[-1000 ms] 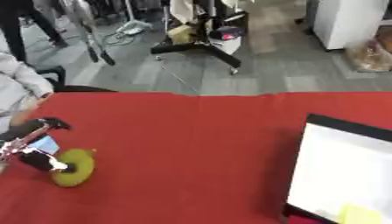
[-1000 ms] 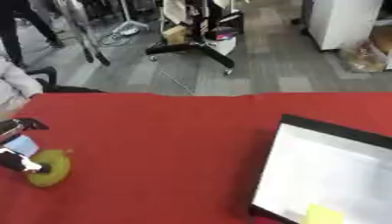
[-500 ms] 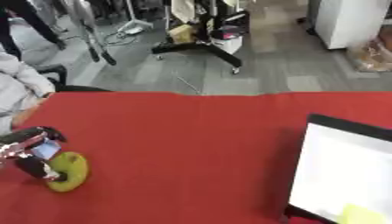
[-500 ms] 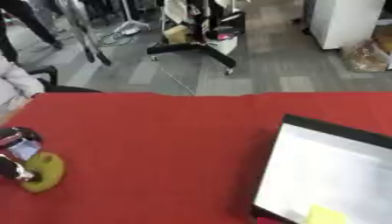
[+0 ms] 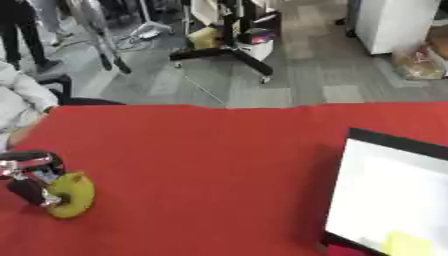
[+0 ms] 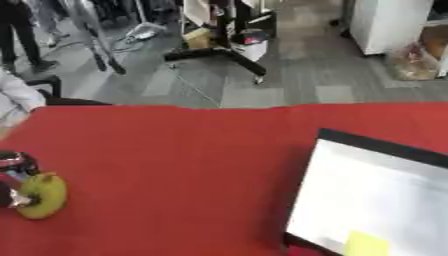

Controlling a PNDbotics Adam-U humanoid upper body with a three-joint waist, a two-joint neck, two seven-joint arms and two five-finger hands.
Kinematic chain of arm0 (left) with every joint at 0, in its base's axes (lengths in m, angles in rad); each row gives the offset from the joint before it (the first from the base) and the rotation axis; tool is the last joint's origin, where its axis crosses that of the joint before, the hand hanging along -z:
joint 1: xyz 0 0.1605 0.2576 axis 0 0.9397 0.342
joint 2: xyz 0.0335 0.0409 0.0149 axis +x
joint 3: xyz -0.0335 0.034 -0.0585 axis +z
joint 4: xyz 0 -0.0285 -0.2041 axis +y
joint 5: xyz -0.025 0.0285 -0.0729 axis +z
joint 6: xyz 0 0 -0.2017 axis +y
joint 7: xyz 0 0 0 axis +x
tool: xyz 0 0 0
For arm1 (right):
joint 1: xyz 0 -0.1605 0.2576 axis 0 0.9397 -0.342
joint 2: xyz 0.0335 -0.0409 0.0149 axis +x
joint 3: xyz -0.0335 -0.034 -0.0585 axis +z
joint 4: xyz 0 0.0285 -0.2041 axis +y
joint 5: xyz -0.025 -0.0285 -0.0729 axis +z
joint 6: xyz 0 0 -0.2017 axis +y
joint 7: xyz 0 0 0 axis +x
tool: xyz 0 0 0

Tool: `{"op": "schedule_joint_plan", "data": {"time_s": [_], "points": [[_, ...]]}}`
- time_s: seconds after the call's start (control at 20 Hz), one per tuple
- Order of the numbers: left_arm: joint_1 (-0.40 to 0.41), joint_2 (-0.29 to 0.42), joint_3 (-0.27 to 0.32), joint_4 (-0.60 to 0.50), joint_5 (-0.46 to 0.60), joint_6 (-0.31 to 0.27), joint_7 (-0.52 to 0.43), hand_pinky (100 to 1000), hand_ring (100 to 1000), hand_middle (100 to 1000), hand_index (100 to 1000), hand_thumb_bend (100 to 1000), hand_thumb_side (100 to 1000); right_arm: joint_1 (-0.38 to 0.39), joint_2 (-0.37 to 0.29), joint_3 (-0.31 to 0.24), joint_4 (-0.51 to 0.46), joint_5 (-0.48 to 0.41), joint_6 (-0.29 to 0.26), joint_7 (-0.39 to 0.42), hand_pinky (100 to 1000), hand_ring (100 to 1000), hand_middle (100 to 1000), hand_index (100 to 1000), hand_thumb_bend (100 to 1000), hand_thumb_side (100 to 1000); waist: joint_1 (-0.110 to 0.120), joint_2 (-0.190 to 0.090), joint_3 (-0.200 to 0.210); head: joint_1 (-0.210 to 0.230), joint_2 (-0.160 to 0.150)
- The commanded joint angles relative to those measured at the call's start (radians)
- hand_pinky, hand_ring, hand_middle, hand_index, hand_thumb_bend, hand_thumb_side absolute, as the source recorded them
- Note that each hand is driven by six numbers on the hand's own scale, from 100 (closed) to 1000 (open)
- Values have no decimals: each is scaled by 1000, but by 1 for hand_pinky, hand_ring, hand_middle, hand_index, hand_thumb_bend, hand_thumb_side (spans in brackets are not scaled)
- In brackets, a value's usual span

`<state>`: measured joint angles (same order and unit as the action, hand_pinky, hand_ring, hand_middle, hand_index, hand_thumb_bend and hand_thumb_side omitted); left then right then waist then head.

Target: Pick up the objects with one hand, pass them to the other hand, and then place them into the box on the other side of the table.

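Note:
A yellow-green rounded object lies on the red table near its left edge. My left hand comes in from the left and its dark fingers curl against the object's left side. A white box with a black rim stands at the right, and a yellow piece lies in its near corner. My right hand shows in neither view.
Past the table's far edge lies grey floor with a black chair base, a white cabinet and standing people at the far left. A person in a white sleeve sits by the table's left corner.
The whole picture has barely shifted, so the camera stayed about still. My left hand and the yellow-green object sit slightly further left in the views than a second ago.

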<state>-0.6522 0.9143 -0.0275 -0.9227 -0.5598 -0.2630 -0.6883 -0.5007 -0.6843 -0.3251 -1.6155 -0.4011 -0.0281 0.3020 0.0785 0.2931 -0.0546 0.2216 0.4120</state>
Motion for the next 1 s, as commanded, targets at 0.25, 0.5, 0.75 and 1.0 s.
{"op": "schedule_joint_plan", "data": {"time_s": [0.25,0.5,0.75,1.0], "points": [[2,49,9,-107,82,40,-88,849,766,654,520,259,100,-4,-31,-14,-20,-8,12,-12,1000,987,985,1000,238,313,6,-22,4,-18,13],[13,50,3,-138,110,74,-76,825,741,618,497,260,100,9,-30,-20,-20,-5,18,-19,1000,984,983,1000,234,316,7,-31,4,-24,19],[25,48,0,-176,131,113,-43,788,702,557,448,244,100,15,-14,-24,-23,-1,38,-18,1000,982,982,1000,232,318,3,-41,4,-42,27],[51,50,1,-237,186,144,6,779,682,523,415,196,100,8,-1,-11,-33,-4,58,-6,1000,981,981,1000,239,315,-4,-48,9,-49,29]]}}
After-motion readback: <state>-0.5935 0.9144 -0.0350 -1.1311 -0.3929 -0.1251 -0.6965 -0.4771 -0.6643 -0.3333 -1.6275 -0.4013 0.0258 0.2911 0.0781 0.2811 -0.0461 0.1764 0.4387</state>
